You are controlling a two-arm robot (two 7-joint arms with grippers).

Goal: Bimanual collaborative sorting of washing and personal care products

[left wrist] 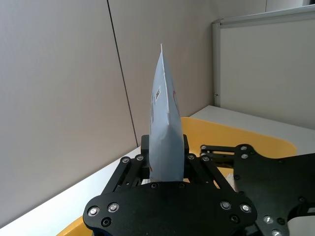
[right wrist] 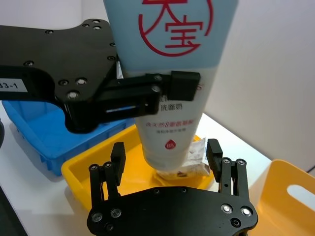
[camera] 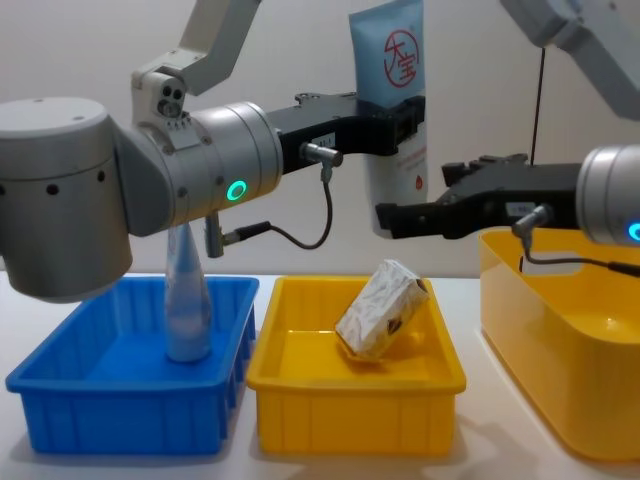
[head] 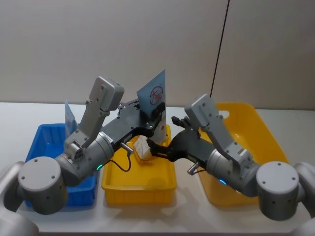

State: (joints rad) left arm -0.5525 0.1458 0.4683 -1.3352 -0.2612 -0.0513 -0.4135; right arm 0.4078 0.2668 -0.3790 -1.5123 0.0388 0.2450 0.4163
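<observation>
Two grippers | left gripper [camera: 395, 135] jaws pinching tube [camera: 392, 95] mid-body | right gripper [right wrist: 167, 160] jaws spread, seemingly flanking cap end

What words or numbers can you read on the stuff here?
"大宝" in a red ring, on the tube held up by the left pincer.
"洗面奶", partly hidden, on the tube below the pincer; the smaller lines under it are too blurred to read.
"33-1", its start cut off, on a white label on the left arm.
The pack's print is unreadable.

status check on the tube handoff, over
Left gripper shut on light-blue tube, held upright above the small yellow bin. Right gripper open around the tube's lower end. White soft pack lies below.
</observation>
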